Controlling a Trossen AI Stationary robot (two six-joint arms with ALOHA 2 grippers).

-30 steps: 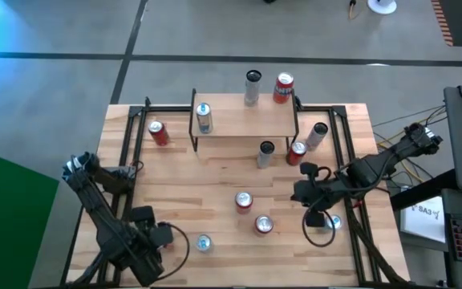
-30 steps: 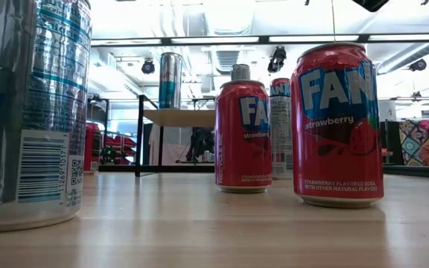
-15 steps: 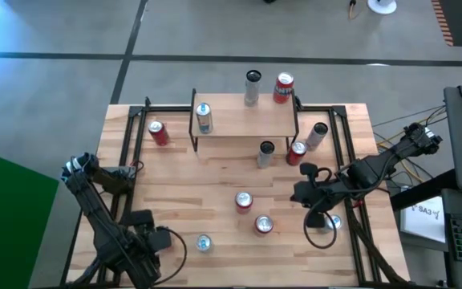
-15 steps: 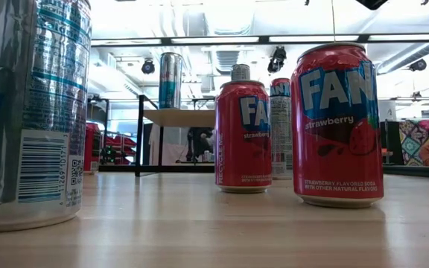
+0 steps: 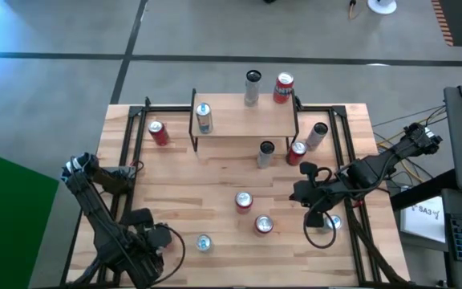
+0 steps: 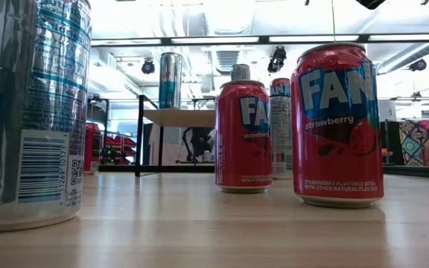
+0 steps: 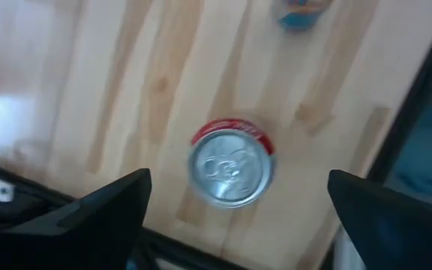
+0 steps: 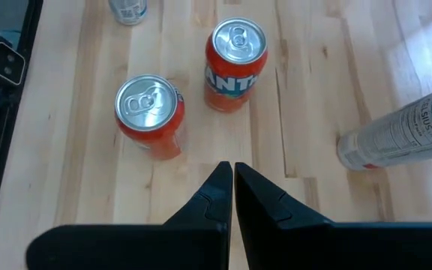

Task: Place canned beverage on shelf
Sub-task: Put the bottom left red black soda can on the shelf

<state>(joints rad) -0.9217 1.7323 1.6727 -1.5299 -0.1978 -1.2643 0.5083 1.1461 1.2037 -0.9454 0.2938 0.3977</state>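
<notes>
High view showed the blue can (image 5: pixel 204 118) upright on the shelf (image 5: pixel 245 122); left tool (image 5: pixel 160 238) apart, right tool (image 5: pixel 296 193) together.

Overhead, table-level and two wrist views, all sharing the tabletop (image 5: pixel 215 172).

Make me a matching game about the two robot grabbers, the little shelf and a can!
Things:
1. left gripper
2. right gripper
3. slim blue can
4. shelf

Descriptions:
A. light wood top, black legs
B. fingers shut together
C. fingers wide open
D. standing on the shelf

Pairs: 1-C, 2-B, 3-D, 4-A
</notes>
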